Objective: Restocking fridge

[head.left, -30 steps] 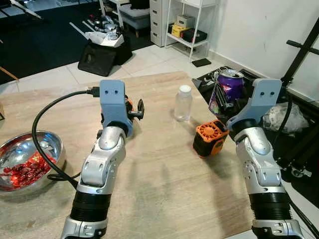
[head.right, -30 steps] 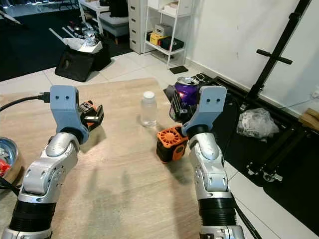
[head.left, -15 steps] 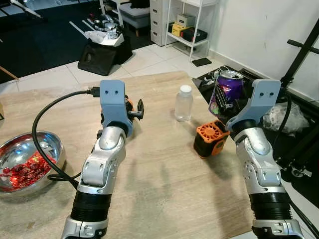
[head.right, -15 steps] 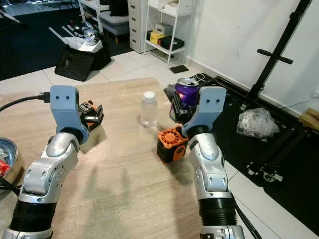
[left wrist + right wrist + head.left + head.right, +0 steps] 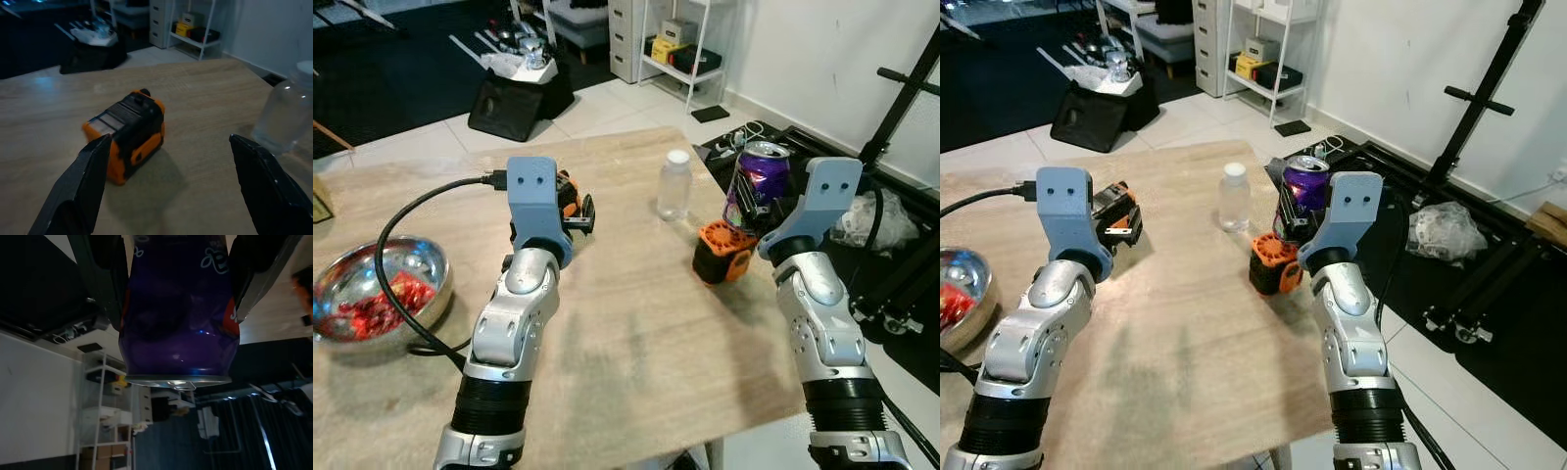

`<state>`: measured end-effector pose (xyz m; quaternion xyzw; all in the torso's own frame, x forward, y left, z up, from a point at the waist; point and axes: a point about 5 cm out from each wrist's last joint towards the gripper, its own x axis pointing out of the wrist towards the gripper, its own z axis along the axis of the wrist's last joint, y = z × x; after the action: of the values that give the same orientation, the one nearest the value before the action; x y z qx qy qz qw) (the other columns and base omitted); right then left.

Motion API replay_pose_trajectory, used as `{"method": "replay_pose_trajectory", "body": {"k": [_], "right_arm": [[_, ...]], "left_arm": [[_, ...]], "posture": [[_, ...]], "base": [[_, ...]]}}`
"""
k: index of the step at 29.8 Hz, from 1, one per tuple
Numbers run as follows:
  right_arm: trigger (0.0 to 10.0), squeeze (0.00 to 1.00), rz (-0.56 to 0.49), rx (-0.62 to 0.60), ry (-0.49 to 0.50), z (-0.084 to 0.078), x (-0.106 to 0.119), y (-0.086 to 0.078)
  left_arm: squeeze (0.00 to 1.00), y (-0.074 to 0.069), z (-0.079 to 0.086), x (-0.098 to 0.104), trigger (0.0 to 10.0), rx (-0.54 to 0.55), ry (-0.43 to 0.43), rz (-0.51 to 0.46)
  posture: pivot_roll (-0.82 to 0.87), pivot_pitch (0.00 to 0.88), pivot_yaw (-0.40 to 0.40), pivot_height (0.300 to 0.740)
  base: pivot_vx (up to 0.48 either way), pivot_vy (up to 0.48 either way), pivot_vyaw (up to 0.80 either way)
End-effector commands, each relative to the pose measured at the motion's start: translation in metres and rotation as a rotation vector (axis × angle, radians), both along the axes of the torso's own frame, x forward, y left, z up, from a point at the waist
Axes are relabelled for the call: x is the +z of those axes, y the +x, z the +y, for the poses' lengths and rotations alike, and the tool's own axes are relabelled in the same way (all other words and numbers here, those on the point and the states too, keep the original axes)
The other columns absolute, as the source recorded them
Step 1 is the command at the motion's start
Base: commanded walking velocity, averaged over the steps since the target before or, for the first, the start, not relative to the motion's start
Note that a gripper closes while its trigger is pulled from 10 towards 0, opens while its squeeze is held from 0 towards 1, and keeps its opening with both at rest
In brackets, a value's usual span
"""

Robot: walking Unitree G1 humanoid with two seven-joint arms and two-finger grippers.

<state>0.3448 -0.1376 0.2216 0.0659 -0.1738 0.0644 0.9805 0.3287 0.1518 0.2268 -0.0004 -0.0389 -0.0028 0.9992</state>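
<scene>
Pale wood tabletop (image 5: 626, 333) runs under both my arms, its near edge cut off against white floor tiles close to the robot and its right edge ending just past my right forearm. Far left, a steel bowl (image 5: 382, 284) of red bits sits near the left edge. My left gripper (image 5: 168, 183) hovers low over the table with its fingers (image 5: 78, 186) spread wide, nothing between them; an orange-and-black device (image 5: 128, 132) lies on the wood just ahead of it. Open wood stretches between that and a clear plastic bottle (image 5: 674, 186) with a white cap, standing upright near the far edge. Right of the bottle, a second orange-and-black block (image 5: 720, 252) with a fan grille sits close to the right edge. My right gripper (image 5: 751, 201) is raised above that block, clamped on a purple soda can (image 5: 756, 176), held roughly upright. Beyond the right edge lie a black floor mat (image 5: 1518, 343) and a black stand (image 5: 1489, 98).
</scene>
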Motion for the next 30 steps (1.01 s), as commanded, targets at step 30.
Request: {"method": "replay_pose_trajectory", "body": {"k": [30], "right_arm": [[10.0, 0.00, 0.028, -0.014, 0.015, -0.0041, -0.0074, -0.0001]], "left_arm": [[0.00, 0.0033, -0.0029, 0.0017, 10.0, -0.009, -0.006, -0.005]], "posture": [[-0.01, 0.091, -0.034, 0.740]], "base": [[-0.249, 0.000, 0.00]]}}
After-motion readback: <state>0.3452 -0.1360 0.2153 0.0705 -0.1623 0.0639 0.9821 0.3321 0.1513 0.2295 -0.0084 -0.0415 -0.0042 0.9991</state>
